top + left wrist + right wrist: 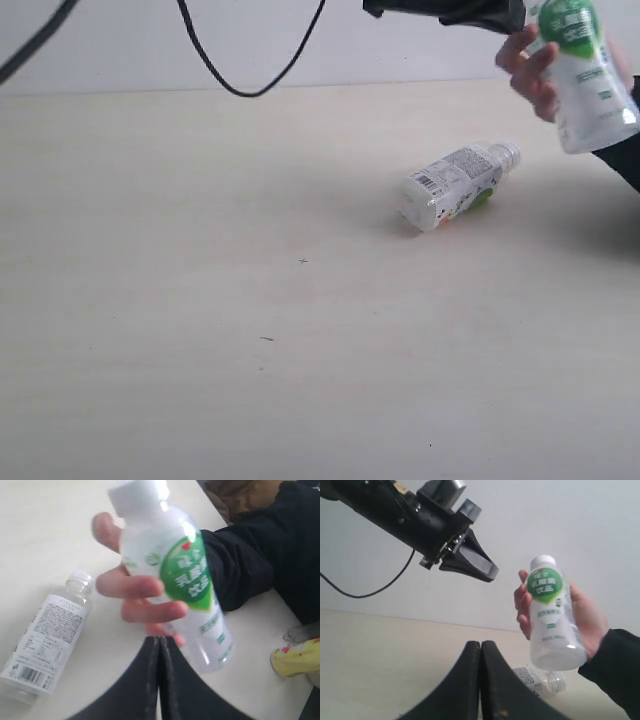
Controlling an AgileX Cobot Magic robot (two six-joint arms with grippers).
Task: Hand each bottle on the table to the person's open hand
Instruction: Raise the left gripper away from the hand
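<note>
As the hand (590,620) grips the bottle (550,615), jaws stand apart; closed.

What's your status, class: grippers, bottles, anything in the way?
Left gripper shut, empty. Right gripper shut, empty. Green-label bottle in person's hand; second bottle lying on table, nothing seen blocking it.

- Held bottle (170,580): its green shield-shaped label (187,575) carries white Chinese characters, apparently "乳酸菌饮品", beneath a small red heart mark (186,545). The smaller print lower down is too blurred to read.
- Lying bottle (47,640): its white label (55,627) shows a black barcode (31,674) and blocks of fine print, none of it legible.
</note>
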